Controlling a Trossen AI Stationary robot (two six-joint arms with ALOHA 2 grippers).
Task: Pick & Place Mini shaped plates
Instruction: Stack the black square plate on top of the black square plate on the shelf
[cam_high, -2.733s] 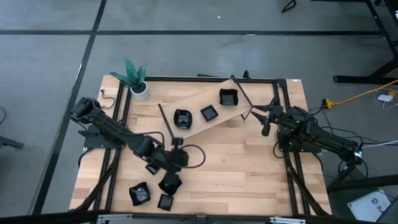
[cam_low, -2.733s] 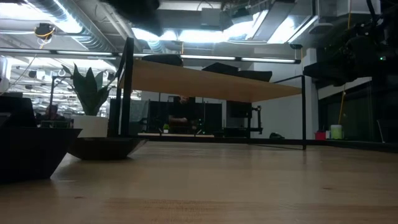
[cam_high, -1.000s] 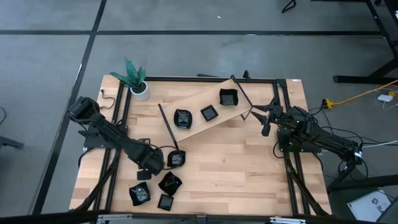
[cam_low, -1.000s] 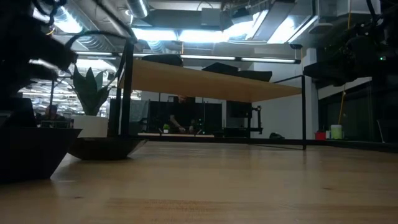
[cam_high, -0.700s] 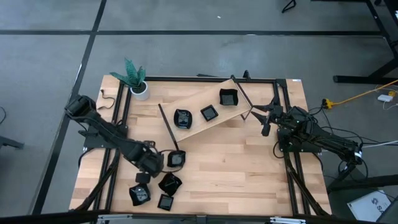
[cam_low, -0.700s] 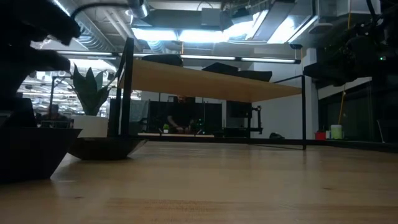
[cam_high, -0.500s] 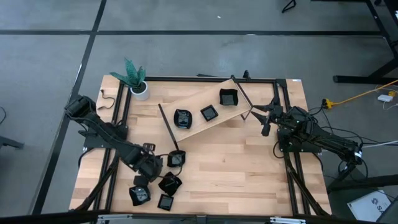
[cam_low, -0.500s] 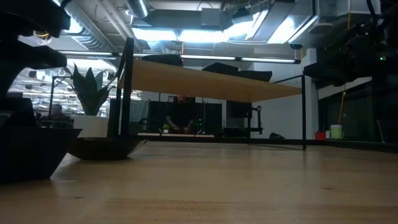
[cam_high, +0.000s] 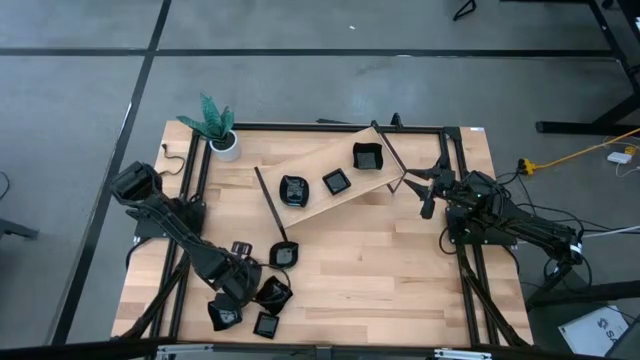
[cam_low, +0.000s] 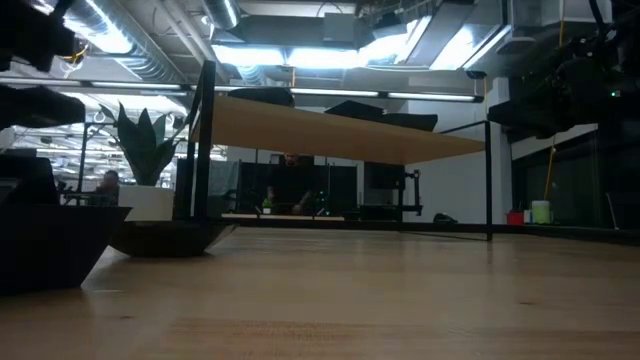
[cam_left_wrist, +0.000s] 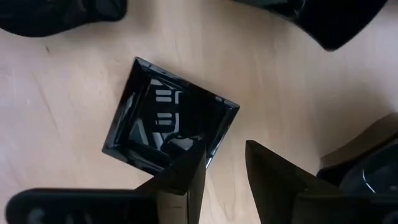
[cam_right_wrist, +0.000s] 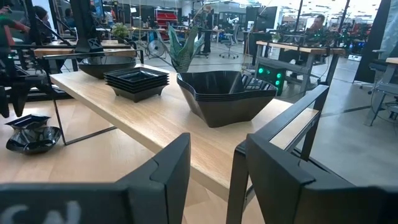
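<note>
A square glossy black plate (cam_left_wrist: 163, 121) lies flat on the wood right under my left gripper (cam_left_wrist: 224, 162), which points down and is open near the table's near left corner (cam_high: 235, 285). One finger (cam_left_wrist: 186, 171) shows over the plate's corner and the other over bare wood. Around it lie a round plate (cam_high: 283, 256), a leaf-like plate (cam_high: 272, 293), a crumpled-looking one (cam_high: 225, 313) and another square one (cam_high: 265, 325). Stacks of plates (cam_high: 337, 182) sit on a raised wooden shelf (cam_high: 318, 160). My right gripper (cam_high: 428, 195) waits, open (cam_right_wrist: 214, 155), at the shelf's right end. My left gripper comes from above, pointing down, over the square plate's corner (cam_left_wrist: 208, 155). One finger overlaps that corner's rim in the wrist view. Whether it touches the plate I cannot tell. The plate rests flat on the table.
A white pot with a green plant (cam_high: 222, 135) stands at the far left corner. The shelf's black posts (cam_high: 270, 210) reach down to the table near the round plate. Bare wood (cam_high: 380, 270) lies between the plates and the right arm.
My left gripper has moved from beside the round plate down, left and slightly toward the table's near edge, ending over the square plate among the loose plates. The plates and the right arm have stayed still.
</note>
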